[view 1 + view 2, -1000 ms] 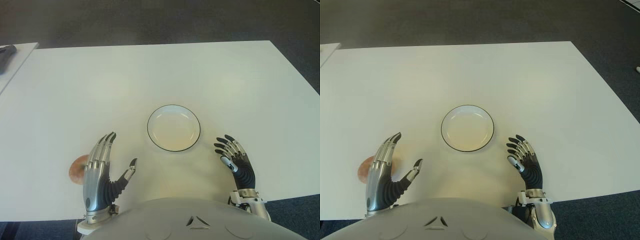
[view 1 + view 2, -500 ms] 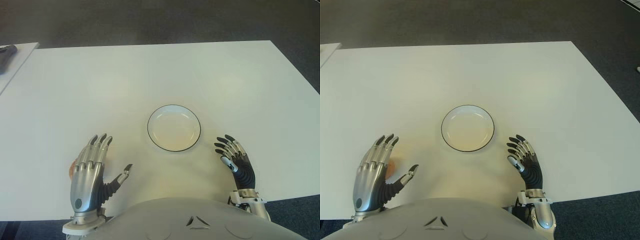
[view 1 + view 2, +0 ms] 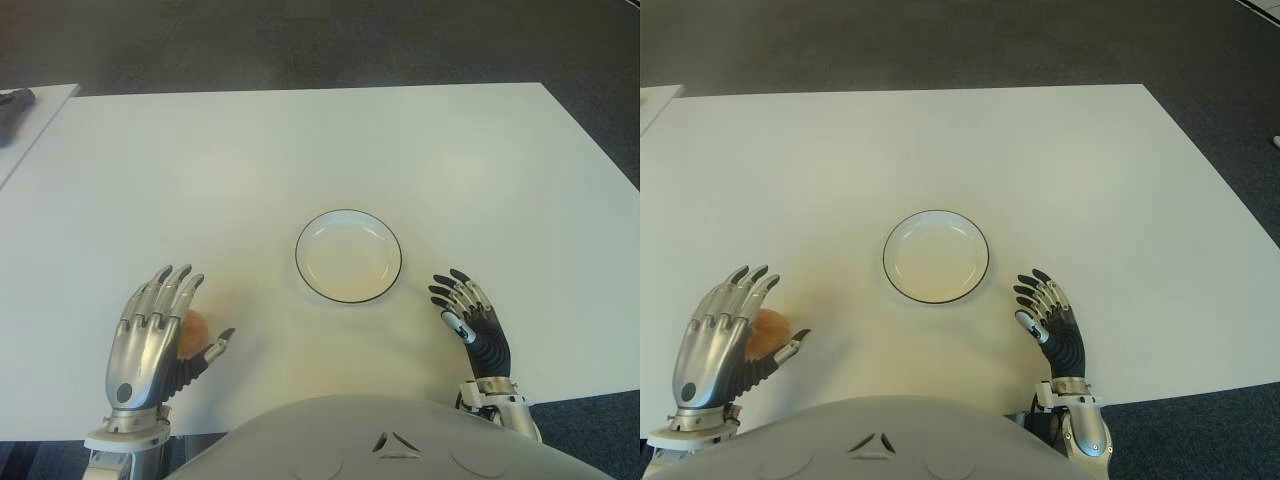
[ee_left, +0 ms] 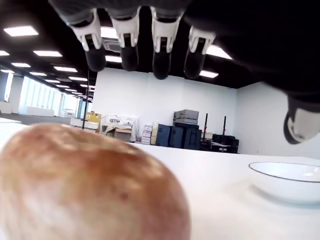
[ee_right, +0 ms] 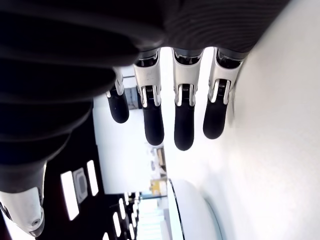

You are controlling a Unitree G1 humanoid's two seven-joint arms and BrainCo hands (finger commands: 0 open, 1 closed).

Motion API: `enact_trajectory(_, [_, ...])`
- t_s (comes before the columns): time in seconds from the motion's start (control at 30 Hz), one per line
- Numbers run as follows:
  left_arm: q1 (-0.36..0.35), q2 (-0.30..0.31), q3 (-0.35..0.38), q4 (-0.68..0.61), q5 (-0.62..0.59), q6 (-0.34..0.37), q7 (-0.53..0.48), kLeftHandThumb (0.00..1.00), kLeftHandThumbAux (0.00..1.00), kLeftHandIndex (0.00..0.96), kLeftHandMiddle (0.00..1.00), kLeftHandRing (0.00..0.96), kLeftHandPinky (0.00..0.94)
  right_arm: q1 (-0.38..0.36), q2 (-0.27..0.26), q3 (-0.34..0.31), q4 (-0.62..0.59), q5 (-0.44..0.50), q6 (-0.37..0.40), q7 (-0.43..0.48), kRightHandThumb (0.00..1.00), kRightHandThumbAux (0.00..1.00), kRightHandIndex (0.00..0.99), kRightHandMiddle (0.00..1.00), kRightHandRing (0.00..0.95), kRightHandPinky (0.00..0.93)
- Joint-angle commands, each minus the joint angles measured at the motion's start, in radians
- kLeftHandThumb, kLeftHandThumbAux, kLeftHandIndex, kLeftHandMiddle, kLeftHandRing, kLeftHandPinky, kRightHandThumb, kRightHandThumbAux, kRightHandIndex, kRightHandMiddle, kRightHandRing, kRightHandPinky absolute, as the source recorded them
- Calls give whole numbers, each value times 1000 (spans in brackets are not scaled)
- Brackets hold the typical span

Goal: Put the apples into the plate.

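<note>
An apple lies on the white table near its front left edge, partly hidden by my left hand. That hand is beside it, on its left, with fingers spread and thumb out to the right; in the left wrist view the apple fills the space below the extended fingers, which are not closed on it. The white plate with a dark rim sits empty in the middle, to the right of the apple. My right hand shows open to the right of the plate near the front edge.
A second white surface with a dark object on it stands at the far left. Dark carpet lies beyond the table's far edge. The plate's rim shows past my right fingers.
My left hand has moved left and back toward me, from the apple's right side to its left side, leaving much of it in view. The right hand and plate have not moved.
</note>
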Motion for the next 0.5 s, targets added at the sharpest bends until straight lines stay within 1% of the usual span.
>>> enact_trajectory(0.03, [-18, 36, 3, 53, 2, -6, 47, 396, 364, 165, 137, 107, 136, 16, -8, -4, 16, 4, 26, 1, 447, 619, 157, 271, 274, 283])
enact_trajectory(0.2, [-50, 81, 6, 145, -8, -22, 121, 384, 374, 169, 151, 124, 150, 17, -7, -8, 14, 8, 28, 1, 463, 615, 155, 270, 275, 289])
enact_trajectory(0.37, [-70, 108, -3, 191, -19, -28, 165, 378, 377, 171, 161, 137, 166, 14, -9, -13, 15, 15, 28, 5, 466, 618, 153, 273, 279, 294])
enact_trajectory(0.5, [-81, 121, -12, 212, -20, -21, 188, 365, 382, 171, 163, 137, 158, 11, -12, -18, 16, 20, 30, 8, 479, 625, 154, 277, 280, 289])
